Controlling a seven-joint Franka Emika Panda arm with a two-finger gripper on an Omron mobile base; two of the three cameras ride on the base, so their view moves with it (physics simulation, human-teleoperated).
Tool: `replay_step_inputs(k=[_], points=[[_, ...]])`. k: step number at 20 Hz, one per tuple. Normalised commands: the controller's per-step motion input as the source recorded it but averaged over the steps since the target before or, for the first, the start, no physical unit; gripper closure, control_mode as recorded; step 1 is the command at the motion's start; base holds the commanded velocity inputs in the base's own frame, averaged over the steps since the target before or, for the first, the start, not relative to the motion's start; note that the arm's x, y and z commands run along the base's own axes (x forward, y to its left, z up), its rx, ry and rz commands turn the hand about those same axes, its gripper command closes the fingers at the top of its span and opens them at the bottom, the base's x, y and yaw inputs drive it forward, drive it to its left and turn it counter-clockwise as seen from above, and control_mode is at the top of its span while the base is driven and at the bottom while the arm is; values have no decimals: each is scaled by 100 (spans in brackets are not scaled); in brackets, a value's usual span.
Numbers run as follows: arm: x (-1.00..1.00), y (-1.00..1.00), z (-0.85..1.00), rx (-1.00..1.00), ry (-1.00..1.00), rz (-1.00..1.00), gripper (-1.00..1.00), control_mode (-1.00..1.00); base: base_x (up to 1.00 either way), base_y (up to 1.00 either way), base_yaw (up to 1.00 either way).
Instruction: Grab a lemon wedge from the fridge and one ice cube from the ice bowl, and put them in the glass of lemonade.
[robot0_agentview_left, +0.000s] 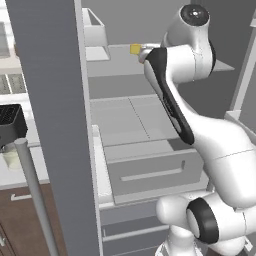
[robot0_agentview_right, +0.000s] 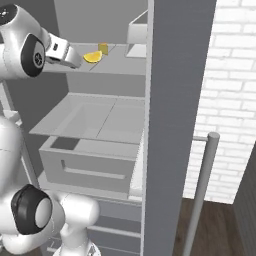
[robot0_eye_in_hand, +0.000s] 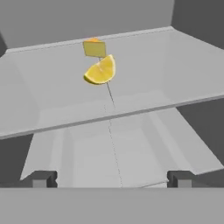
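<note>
The fridge (robot0_agentview_right: 175, 100) stands open, its grey doors swung wide to either side with long silver handles, and its pale interior shows an upper shelf, a lower shelf and a drawer beneath. The white arm (robot0_agentview_left: 210, 145) rises in front of the opening and reaches in at the height of the upper shelf (robot0_eye_in_hand: 144, 78). A small white bin (robot0_agentview_right: 136, 35) sits on the inside of each door. The gripper (robot0_eye_in_hand: 111, 178) hangs in front of the shelf's front edge, its two dark fingertips spread fully apart with nothing between them. The lemon wedge (robot0_eye_in_hand: 100, 71) lies on the upper shelf, roughly midway between its left and right sides and toward the rear edge, apart from the gripper. Just behind the wedge stands a small yellow block (robot0_eye_in_hand: 94, 48), near the shelf's back edge.
</note>
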Motion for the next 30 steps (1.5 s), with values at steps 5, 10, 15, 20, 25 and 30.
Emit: replay_step_inputs(k=[5, 10, 15, 20, 25, 30], points=[[32, 0, -6, 0, -11, 9, -100, -100, 0, 0, 0], [77, 0, 5, 0, -3, 11, -100, -100, 0, 0, 0], [59, -3, 18, 0, 0, 3, -100, -100, 0, 0, 0], [38, -12, 10, 0, 2, 0, -100, -100, 0, 0, 0], [39, -3, -3, 0, 7, -5, -100, -100, 0, 0, 0], [21, 0, -3, 0, 8, -6, -100, -100, 0, 0, 0]])
